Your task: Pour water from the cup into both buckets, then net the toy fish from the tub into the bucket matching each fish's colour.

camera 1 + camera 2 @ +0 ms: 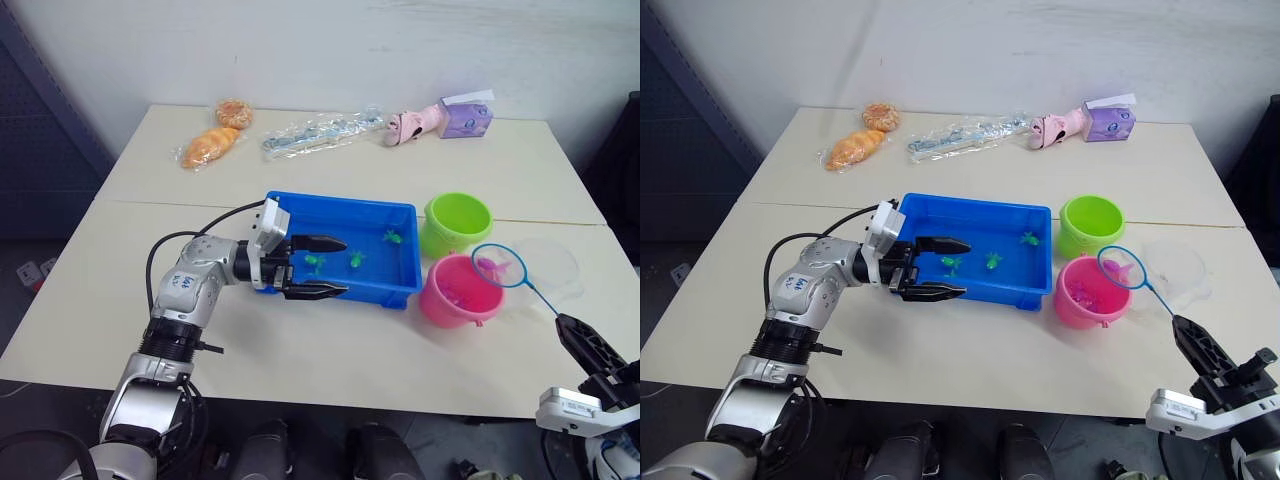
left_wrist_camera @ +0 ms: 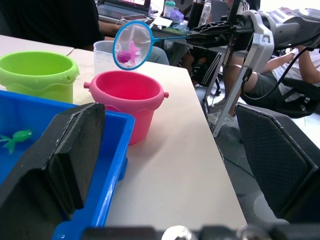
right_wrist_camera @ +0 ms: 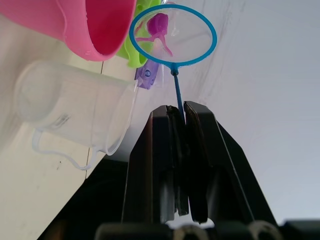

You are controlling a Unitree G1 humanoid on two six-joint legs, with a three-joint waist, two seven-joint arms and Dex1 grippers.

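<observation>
- Holding the net (image 1: 499, 266) by the near end of its thin handle, the right gripper (image 3: 181, 117) has its jaws pinched tight on the stem; the hoop hangs over the right edge of the pink bucket (image 1: 457, 292), with a pink fish (image 2: 127, 53) in the mesh.
- The left gripper (image 1: 320, 268) has its jaws spread wide high up at the tub's (image 1: 400, 214) near side, gripping nothing.
- Three green fish (image 1: 356, 259) float in the tub; the green bucket (image 1: 458, 222) stands just beyond the pink one, and the cup (image 1: 553, 266) sits to the right of both.
- Judging by looks, the net is very light, its handle stiff but slim, so it could twist in the grip; a hold far from the hoop makes the hoop swing widely with small wrist turns. The fish is tiny, wet and likely to cling to the mesh, so tipping may need a firm turn.
- The left wrist view shows the fish clearly above the pink bucket's rim, and people seated beyond the table.
- The right wrist view shows the closed grip on the handle.
</observation>
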